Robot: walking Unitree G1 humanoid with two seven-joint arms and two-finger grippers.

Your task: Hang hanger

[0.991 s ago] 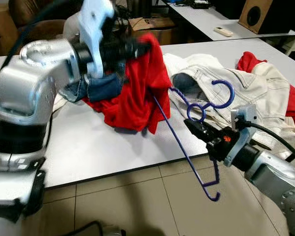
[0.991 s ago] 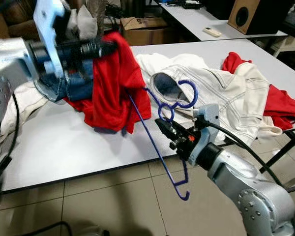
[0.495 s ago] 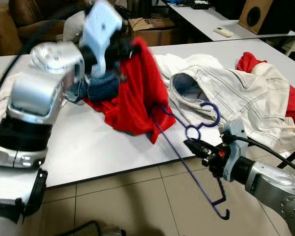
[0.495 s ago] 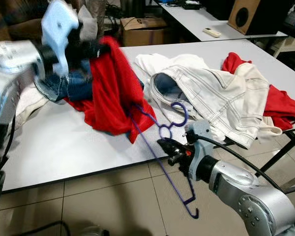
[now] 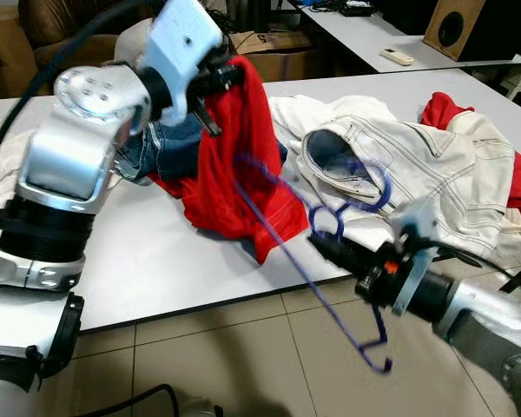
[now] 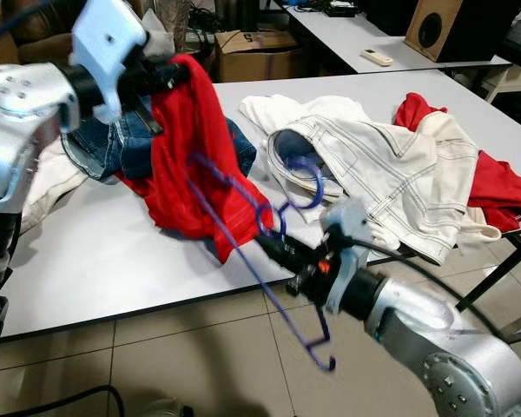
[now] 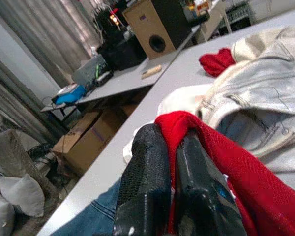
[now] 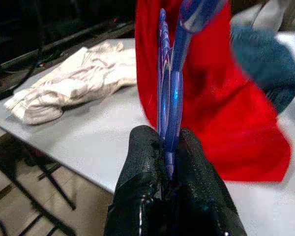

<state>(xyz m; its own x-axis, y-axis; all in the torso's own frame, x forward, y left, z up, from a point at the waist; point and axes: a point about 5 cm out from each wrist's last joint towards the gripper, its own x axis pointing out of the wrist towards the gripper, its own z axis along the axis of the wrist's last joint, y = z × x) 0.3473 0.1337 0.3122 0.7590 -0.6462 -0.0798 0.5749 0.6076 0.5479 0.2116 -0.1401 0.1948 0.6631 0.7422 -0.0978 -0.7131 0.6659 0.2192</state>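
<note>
Our right gripper has its two ribbed black fingers pressed together on the blue hanger, pinching the thin plastic just below the hook. In the head views this gripper sits at the near edge of the white table, and the hanger slants across that edge: one notched arm reaches up into the red garment, the other hangs down over the tiled floor, ending in a small upturned tip. The curled hook lies over the pale denim jacket. The hanger is motion-blurred, so we cannot tell how far its upper arm goes inside the cloth.

Our left gripper is raised above the table, its textured fingers closed on a fold of the red garment, a soft knit that drapes down from the pinch to the tabletop. Behind the drape lies a pair of blue jeans, crumpled, partly hidden by the left arm. The cream jacket is stiff and stitched, its collar open towards us, and it rests on a second red cloth at the far right. A cardboard box, a wooden speaker and a second table with a remote stand beyond.
</note>
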